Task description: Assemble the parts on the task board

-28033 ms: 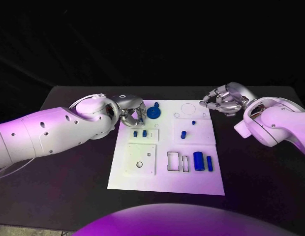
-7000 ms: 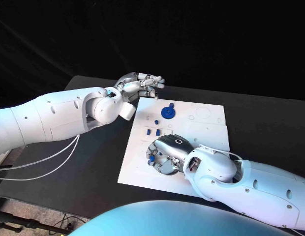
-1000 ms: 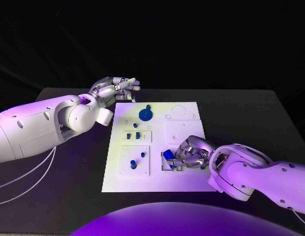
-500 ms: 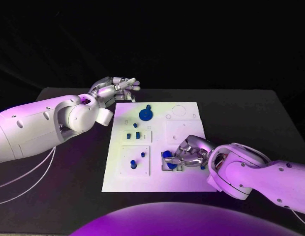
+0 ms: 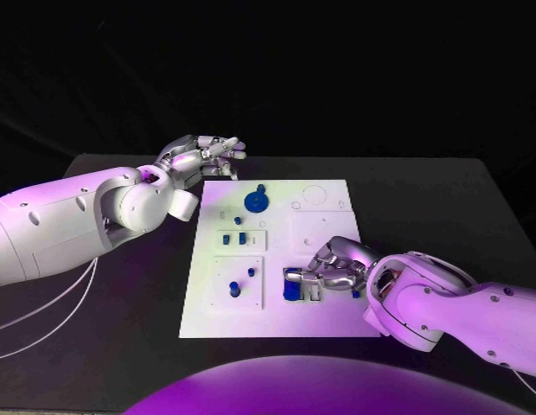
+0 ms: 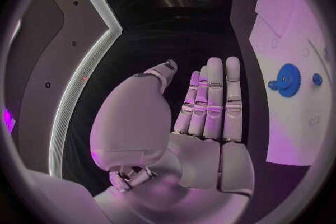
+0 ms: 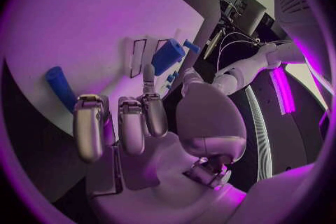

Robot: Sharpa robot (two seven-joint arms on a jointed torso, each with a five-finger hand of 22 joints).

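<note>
Blue parts sit spread over the board (image 5: 330, 320): a gear (image 5: 257, 202) at the far end, small pegs (image 5: 233, 238) mid-board, two pieces (image 5: 233, 288) on the near-left plate. By the slots near the right side stands a blue block (image 7: 168, 56), with a blue cylinder (image 7: 60, 87) lying loose beside it. The right hand (image 5: 330, 270) hovers right over those slots, fingers curled down, nothing clearly in its hold — I'd guess it's lining up on the block. The left hand (image 5: 203, 154) is parked off the far-left corner, flat and spread, holding nothing, presumably to stay clear. Bare board lies near and right of the slots, room to work.
</note>
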